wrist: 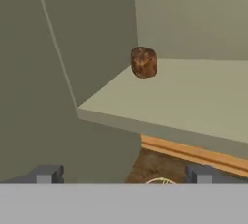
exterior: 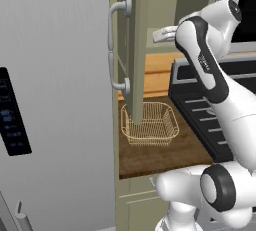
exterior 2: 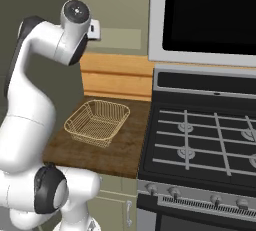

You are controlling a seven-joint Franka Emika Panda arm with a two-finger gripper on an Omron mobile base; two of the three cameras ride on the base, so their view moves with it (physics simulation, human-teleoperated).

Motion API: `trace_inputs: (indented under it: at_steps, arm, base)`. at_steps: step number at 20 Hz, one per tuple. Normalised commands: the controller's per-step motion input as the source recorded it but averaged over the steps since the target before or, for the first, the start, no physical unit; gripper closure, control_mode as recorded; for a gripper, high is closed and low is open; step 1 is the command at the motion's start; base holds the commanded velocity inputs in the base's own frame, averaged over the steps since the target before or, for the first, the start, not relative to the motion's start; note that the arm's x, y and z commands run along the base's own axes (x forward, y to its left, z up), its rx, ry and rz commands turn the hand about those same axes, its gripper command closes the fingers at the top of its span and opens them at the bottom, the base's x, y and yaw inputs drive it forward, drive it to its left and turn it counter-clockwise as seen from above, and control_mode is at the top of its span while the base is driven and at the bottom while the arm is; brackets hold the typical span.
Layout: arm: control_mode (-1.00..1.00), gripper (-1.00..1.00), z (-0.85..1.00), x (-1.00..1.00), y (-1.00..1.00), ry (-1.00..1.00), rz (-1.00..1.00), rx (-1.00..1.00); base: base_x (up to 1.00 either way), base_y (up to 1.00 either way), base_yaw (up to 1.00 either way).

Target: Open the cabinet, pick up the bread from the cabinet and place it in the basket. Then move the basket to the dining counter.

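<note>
The fingertips point(wrist: 44, 174) stand wide apart at the bottom of the hand view, with nothing between them: the gripper point(wrist: 123, 175) is open and empty. It faces the open cabinet point(wrist: 193, 97), below and short of the front edge of its shelf. The bread point(wrist: 144, 62) sits upright toward the back of that shelf, near the inner corner, well apart from the fingertips. The cabinet door point(exterior: 135, 50) hangs open, edge-on in the left base view. The basket point(exterior 2: 97, 122) rests on the kitchen countertop point(exterior 2: 120, 150) directly below the cabinet, beside the stove point(exterior 2: 205, 140).

Step in hand, as judged: reach in for the bread. Raise the hand clear of the shelf lip before advancing. Centre the bread between the fingers, keep the jaws spread until both pads flank it, then close on its sides.

In both base views the hand is largely masked by the arm's own links. The basket's far rim is partly covered by the door in the left base view.
</note>
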Motion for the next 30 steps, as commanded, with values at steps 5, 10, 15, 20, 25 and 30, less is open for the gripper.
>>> trace_inputs:
  at_steps: [5, 10, 15, 20, 25, 30]
  arm:
    - [-1.00, -1.00, 0.00, 0.77, 0.02, 0.00, -0.05, 0.19]
    - [-1.00, -1.00, -0.02, 0.43, 0.33, 0.00, -0.01, 0.04]
    - [-1.00, -1.00, 0.00, 0.22, 0.22, 0.04, 0.00, 0.00]
    - [-1.00, -1.00, 0.00, 0.36, 0.04, 0.00, 0.03, 0.00]
    - [-1.00, -1.00, 0.00, 0.27, 0.49, 0.00, 0.02, -0.02]
    - [-1.00, -1.00, 0.00, 0.37, 0.16, 0.00, 0.01, -0.05]
  base:
    - [0.00, 0.00, 0.00]
    - [0.00, 0.00, 0.00]
    - [0.00, 0.00, 0.00]
    - [0.00, 0.00, 0.00]
    - [0.00, 0.00, 0.00]
    - [0.00, 0.00, 0.00]
